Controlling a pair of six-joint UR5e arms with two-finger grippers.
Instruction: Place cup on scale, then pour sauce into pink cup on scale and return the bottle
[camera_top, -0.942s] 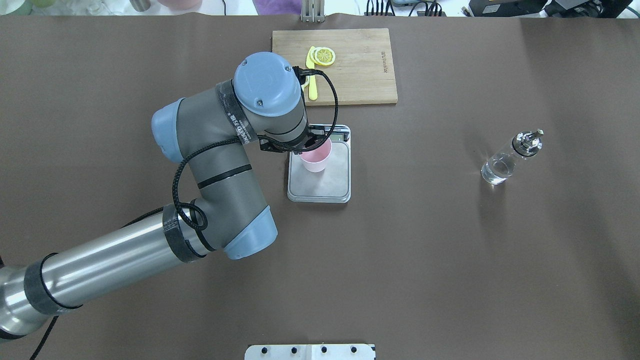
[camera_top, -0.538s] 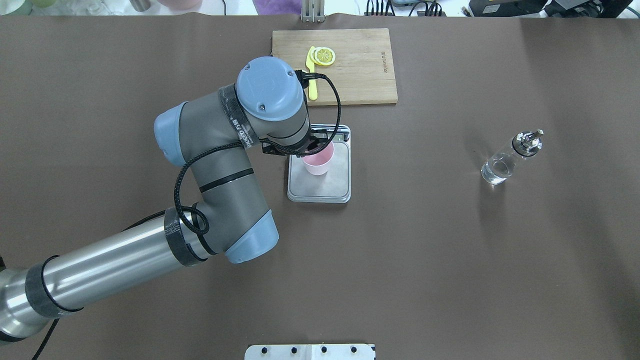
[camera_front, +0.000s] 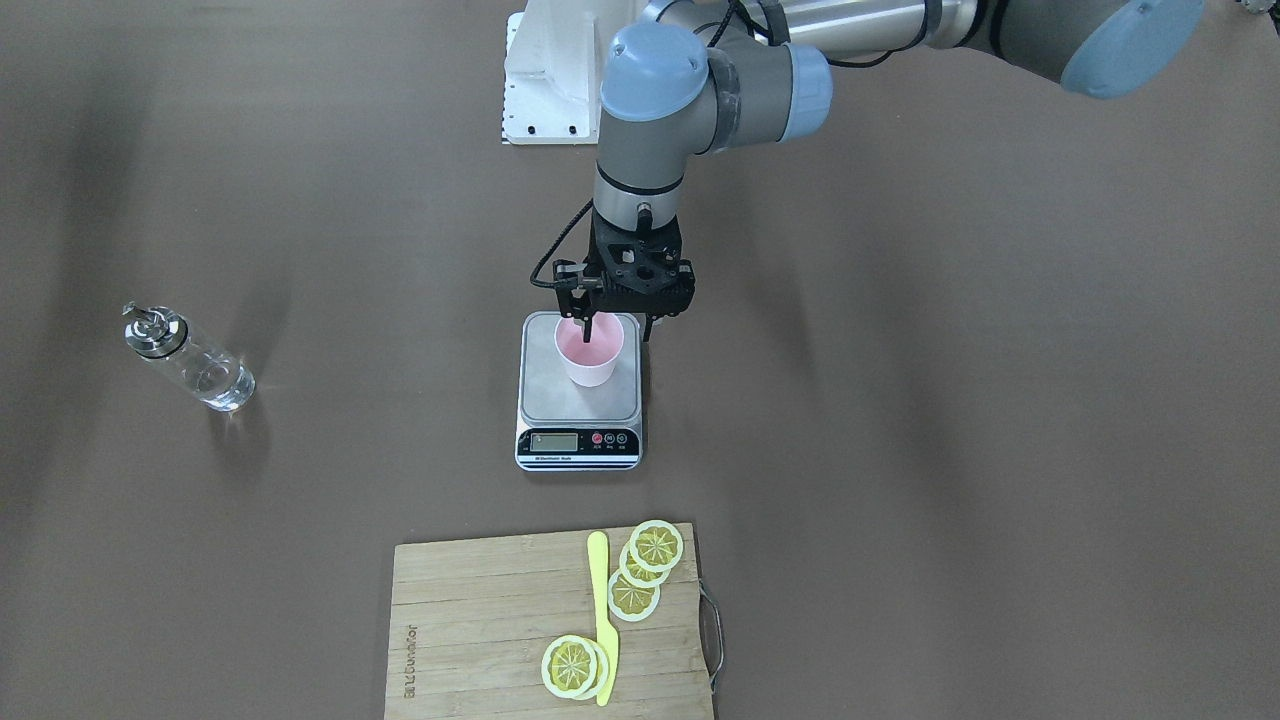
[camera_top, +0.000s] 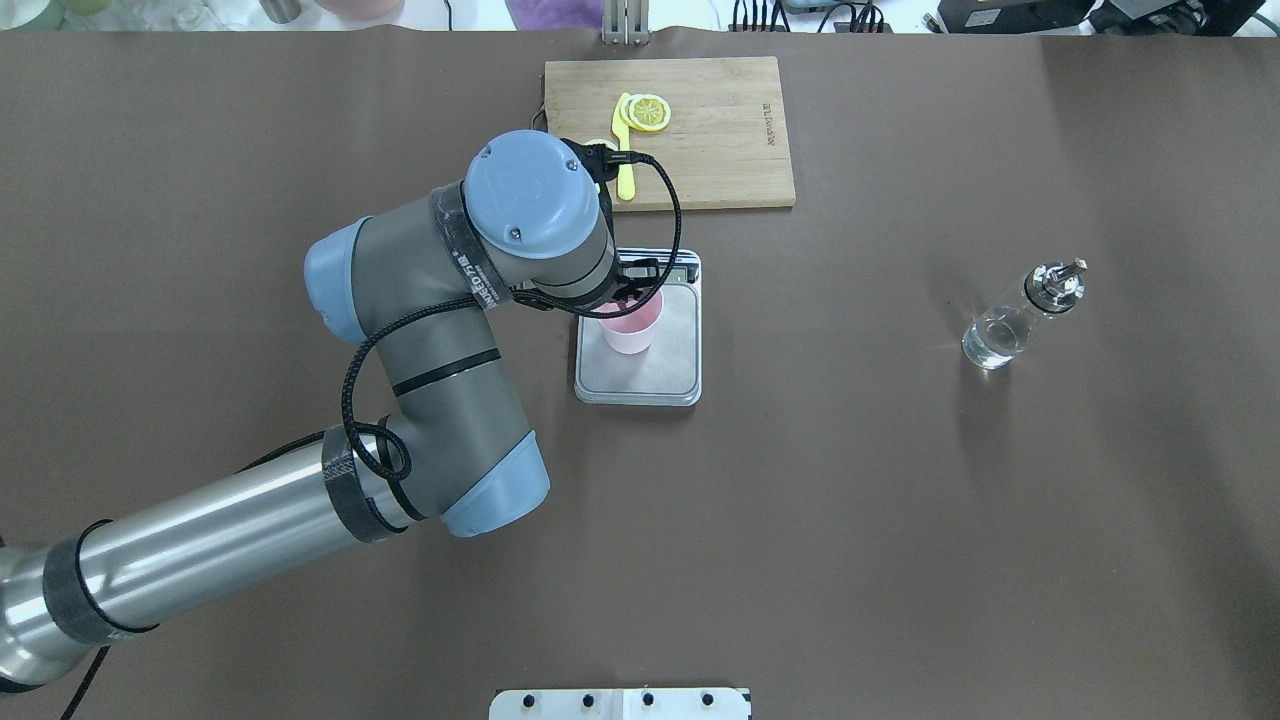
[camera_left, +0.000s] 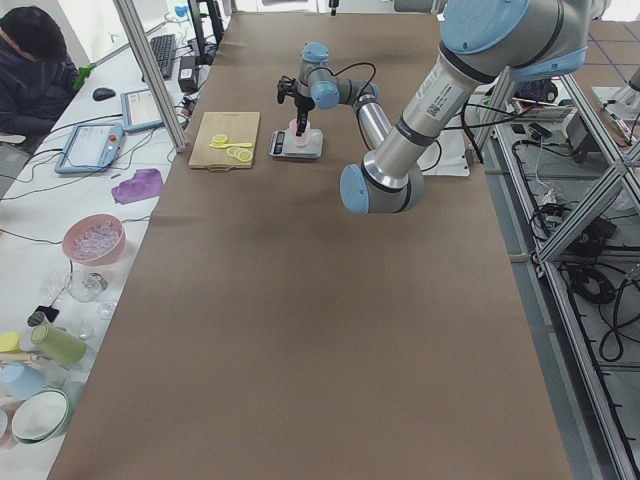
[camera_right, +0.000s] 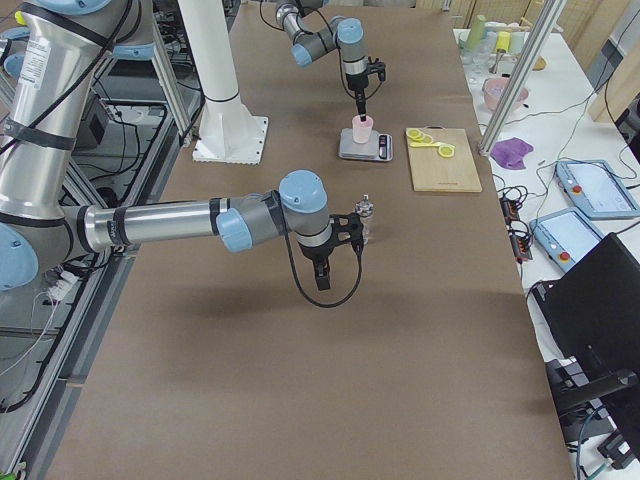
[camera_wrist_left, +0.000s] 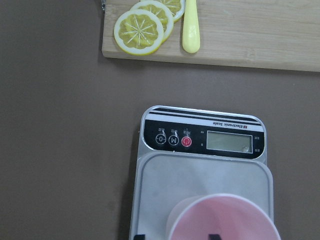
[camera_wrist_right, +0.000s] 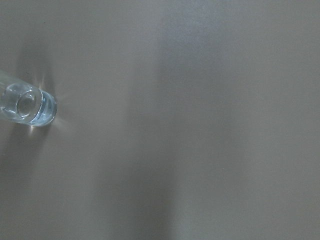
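- Fingers (camera_front: 588, 326) of the left gripper (camera_front: 619, 328) stand apart, one inside and one outside the wall of the small pale pink tapered plastic cup (camera_front: 590, 367), not pinching it.
- The cup stands upright on the flat rectangular steel-topped kitchen scale (camera_front: 575, 405), on the half away from the display.
- The small clear glass bottle with silver pourer cap (camera_front: 190, 360) stands well apart from the scale, with clear liquid (camera_front: 215, 378) faintly visible inside.
- The right gripper (camera_right: 322, 272) hangs above the table near the bottle. I cannot tell how its fingers stand.
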